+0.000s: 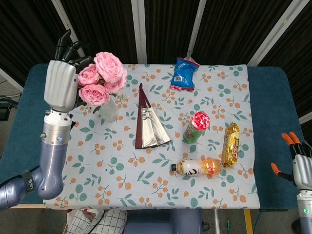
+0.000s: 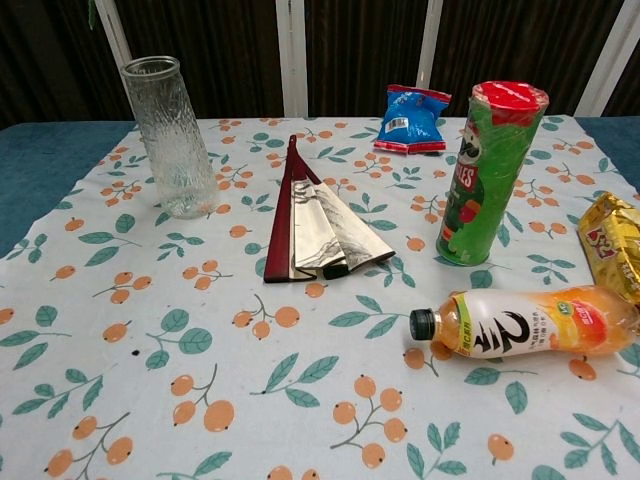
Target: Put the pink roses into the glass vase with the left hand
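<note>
I hold the bunch of pink roses in my left hand, lifted high over the far left corner of the tabletop, the blooms above the clear ribbed glass vase, which stands upright and empty on the floral tablecloth. Just beside the vase toward the middle lies a half-folded paper fan. My right hand hangs off the near right edge, fingers apart, holding nothing.
</note>
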You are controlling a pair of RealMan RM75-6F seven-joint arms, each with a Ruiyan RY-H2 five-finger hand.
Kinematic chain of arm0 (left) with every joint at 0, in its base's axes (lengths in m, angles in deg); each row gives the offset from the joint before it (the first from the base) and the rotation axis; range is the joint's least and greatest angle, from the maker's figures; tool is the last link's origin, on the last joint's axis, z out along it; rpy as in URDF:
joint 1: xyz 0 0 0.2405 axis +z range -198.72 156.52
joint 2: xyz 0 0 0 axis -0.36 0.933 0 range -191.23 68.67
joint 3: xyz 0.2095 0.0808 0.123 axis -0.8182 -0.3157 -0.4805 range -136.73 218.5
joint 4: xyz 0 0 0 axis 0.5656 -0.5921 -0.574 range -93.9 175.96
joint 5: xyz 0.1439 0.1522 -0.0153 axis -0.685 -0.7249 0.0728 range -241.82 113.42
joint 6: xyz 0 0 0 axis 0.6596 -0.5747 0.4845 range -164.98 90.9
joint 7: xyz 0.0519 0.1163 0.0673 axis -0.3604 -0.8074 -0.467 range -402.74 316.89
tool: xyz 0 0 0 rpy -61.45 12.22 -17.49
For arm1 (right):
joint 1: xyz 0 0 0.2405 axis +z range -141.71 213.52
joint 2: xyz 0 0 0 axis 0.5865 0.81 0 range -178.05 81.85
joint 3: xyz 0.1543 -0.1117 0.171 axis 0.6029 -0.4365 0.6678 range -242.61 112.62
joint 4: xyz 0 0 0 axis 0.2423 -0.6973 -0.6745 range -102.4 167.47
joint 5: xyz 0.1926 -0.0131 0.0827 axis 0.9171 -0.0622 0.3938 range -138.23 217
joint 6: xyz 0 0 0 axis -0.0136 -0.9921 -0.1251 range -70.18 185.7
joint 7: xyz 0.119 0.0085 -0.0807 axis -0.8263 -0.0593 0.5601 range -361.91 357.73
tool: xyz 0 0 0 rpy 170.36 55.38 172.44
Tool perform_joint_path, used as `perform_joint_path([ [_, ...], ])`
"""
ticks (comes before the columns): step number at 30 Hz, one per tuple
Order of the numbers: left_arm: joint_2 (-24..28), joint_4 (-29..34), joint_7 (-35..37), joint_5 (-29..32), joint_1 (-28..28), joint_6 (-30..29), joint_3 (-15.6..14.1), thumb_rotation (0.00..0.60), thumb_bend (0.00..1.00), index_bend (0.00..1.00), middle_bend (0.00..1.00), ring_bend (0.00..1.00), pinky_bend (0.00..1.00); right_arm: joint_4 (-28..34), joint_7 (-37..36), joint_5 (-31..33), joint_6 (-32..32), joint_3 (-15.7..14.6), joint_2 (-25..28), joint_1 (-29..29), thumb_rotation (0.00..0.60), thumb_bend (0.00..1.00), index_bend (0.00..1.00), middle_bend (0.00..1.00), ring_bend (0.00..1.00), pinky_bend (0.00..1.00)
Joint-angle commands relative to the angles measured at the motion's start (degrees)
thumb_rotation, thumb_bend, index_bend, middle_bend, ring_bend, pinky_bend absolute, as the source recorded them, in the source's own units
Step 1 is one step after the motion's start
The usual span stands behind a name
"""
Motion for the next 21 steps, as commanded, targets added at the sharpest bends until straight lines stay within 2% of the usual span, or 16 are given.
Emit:
perform_joint_path([
  [1,-1.8,-10.3,7.7,-1.3,-3.0,2.5,0.2,0.6,0.34,0.63,0.65,0.24,0.05,-0.1,-0.2,0.4,-0.2,0.3,0.0,-0.2,0.6,0.31,0.14,0.07,0.17,0.08],
  [12,-8.8,-28.2,18.6,-4.1,-8.8,3.7,-1.6,0.6,0.35,0.62,0.64,0.24,0.05,-2.1,-0.1,3.2,0.5,1.3,-0.3,-0.4,0.6,0.31,0.14,0.07,0.16,0.08],
  [21,-13.2,-36.6,23.1,-4.6,-11.4,3.9,-3.5,0.6,0.35,0.62,0.64,0.24,0.06,-3.1,-0.9,4.7,0.6,2.2,-0.3,-0.8,0.6,0.31,0.14,0.07,0.17,0.08],
])
